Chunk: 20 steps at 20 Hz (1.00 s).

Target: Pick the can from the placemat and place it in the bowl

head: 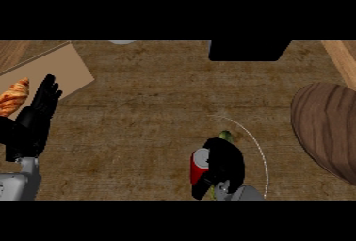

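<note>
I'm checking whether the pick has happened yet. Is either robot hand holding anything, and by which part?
Yes: the right robot hand is curled round the side of the red can. The left robot hand is open and holds nothing.

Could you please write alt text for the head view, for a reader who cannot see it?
The right hand is curled round a red can low on a brown counter, with a dark wooden bowl at the right edge. The left hand rests open at the left, beside a croissant on a tan board.
</note>
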Each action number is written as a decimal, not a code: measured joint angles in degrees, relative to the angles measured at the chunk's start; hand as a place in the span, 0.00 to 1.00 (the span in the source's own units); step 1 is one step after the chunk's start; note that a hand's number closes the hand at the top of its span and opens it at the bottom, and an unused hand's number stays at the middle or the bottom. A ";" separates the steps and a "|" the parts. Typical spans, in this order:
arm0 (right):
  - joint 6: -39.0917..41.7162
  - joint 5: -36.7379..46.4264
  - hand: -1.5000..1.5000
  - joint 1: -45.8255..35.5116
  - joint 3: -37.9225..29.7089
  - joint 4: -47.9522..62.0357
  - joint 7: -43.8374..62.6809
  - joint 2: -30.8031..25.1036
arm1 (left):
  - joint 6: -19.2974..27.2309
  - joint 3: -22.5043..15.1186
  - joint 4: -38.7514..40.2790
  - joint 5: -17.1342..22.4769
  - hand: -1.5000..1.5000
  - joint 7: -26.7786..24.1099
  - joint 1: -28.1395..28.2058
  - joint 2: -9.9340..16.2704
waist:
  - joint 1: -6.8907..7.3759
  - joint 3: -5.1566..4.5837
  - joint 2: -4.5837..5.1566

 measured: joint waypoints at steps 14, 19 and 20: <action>3.67 5.42 1.00 -11.32 -12.89 4.88 -10.21 -9.75 | -0.89 1.29 -1.36 -1.23 0.50 0.82 0.76 -0.97 | -0.04 0.22 0.59; 4.59 12.07 1.00 -14.55 -13.83 -3.64 -7.73 -13.72 | -1.00 1.95 -0.08 -1.31 0.50 0.34 0.39 -1.30 | -0.76 0.19 0.36; 4.43 13.73 1.00 -15.19 -13.98 -5.64 -7.22 -14.12 | -1.01 2.04 -0.07 -1.41 0.50 0.26 0.54 -1.23 | -0.83 0.19 0.29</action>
